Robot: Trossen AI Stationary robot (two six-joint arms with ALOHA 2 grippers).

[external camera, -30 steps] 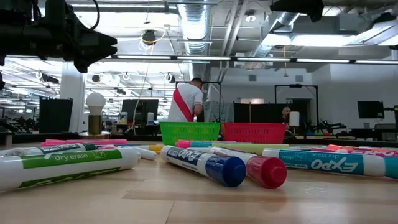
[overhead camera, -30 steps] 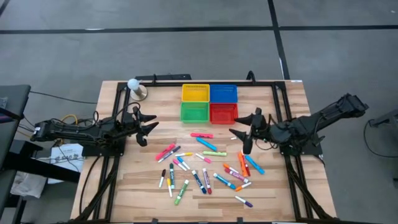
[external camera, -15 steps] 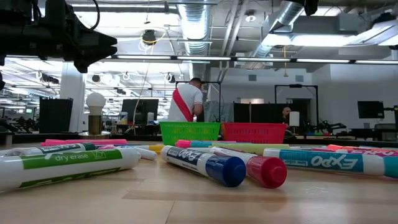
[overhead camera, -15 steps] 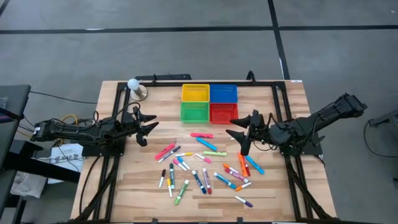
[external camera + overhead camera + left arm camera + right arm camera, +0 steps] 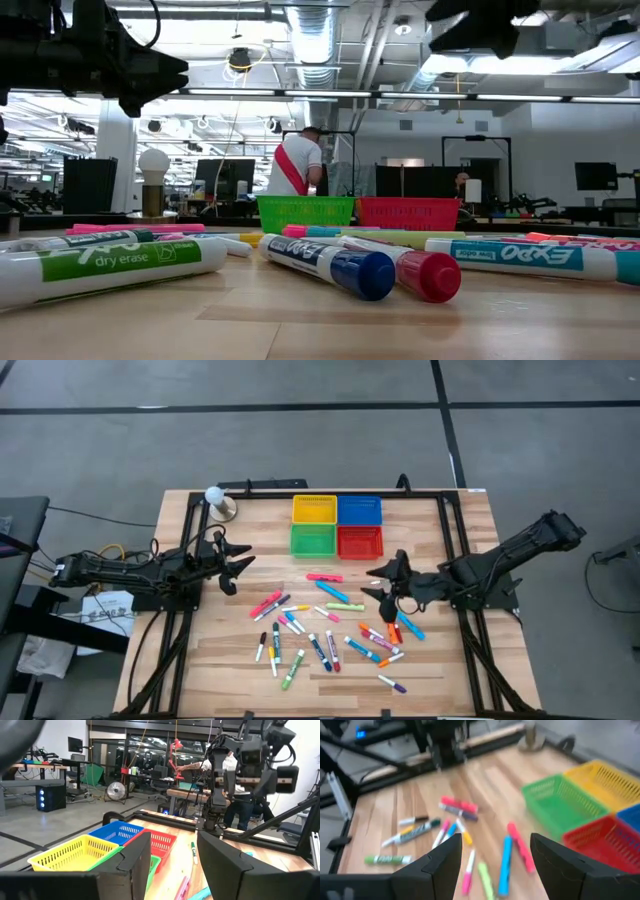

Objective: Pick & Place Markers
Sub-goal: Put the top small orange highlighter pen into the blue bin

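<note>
Several markers (image 5: pixel 330 625) in pink, blue, green, orange and purple lie flat and scattered on the wooden table; they also show as markers (image 5: pixel 455 832) in the right wrist view and markers (image 5: pixel 330 265) in the low view. My right gripper (image 5: pixel 375 582) hovers open above the scatter's right part, slanting down, with nothing between its fingers (image 5: pixel 440 865). My left gripper (image 5: pixel 245 560) waits open at the table's left side, roughly level and clear of everything; it also shows as my left gripper (image 5: pixel 172 865) in its own wrist view.
Four mesh baskets stand in a square at the far middle: yellow (image 5: pixel 313 509), blue (image 5: pixel 359 509), green (image 5: pixel 313 540), red (image 5: pixel 360 541). A white ball on a round base (image 5: pixel 218 500) sits at the far left corner. People stand in the room beyond the table.
My right gripper has come down and moved toward the table's near edge and a little left, over the markers, tipping its fingers further downward. It has stayed open. A green and a teal marker have rolled slightly; the other markers have not moved.
</note>
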